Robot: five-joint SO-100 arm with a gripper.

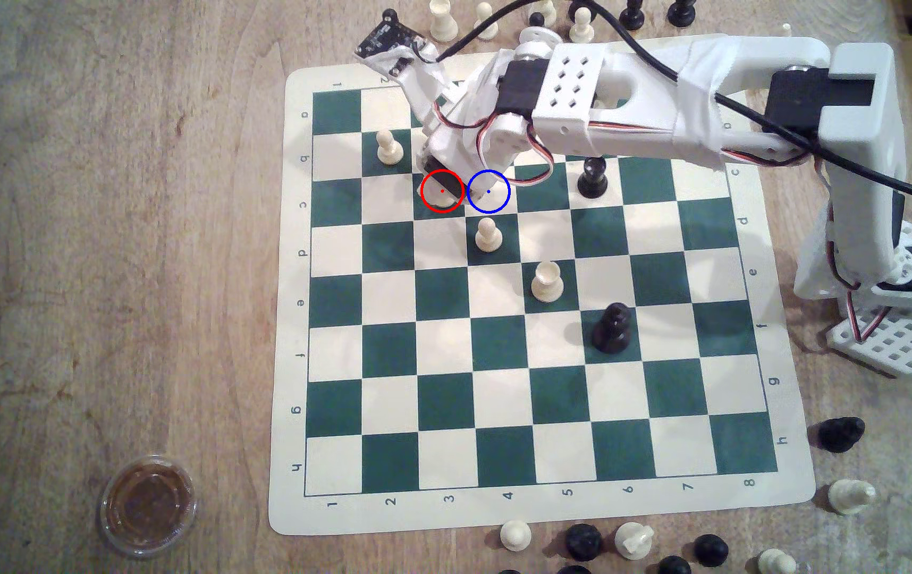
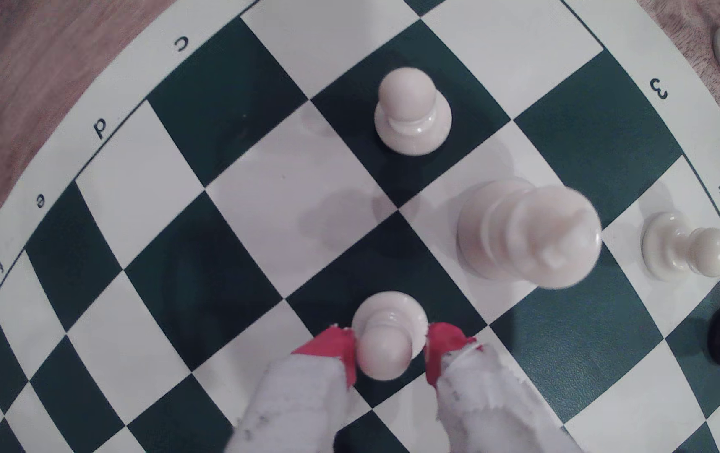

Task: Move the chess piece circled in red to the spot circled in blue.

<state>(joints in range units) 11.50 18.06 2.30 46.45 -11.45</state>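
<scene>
The chess piece [image 1: 443, 203], a small cream pawn, stands on the red-circled dark green square; the arm hides its upper part in the exterior view. My gripper [image 1: 441, 185] hangs right over it. In the wrist view the pawn [image 2: 383, 348] stands upright between my red-tipped fingers [image 2: 335, 352]. One pad touches its ball head, and a thin gap shows at the other pad, so the gripper [image 2: 388, 348] is open around it. The spot [image 1: 488, 191], a cream square with a blue circle, is one square toward the exterior view's right, partly under my gripper.
A tall cream piece [image 2: 524, 235] stands on a neighbouring square, close to my fingers. Cream pawns [image 1: 389, 148] [image 1: 488, 234], a cream rook [image 1: 546, 281] and black pieces [image 1: 592, 176] [image 1: 614, 328] are on the board. Loose pieces lie off-board; a lidded cup [image 1: 147, 505] sits on the table.
</scene>
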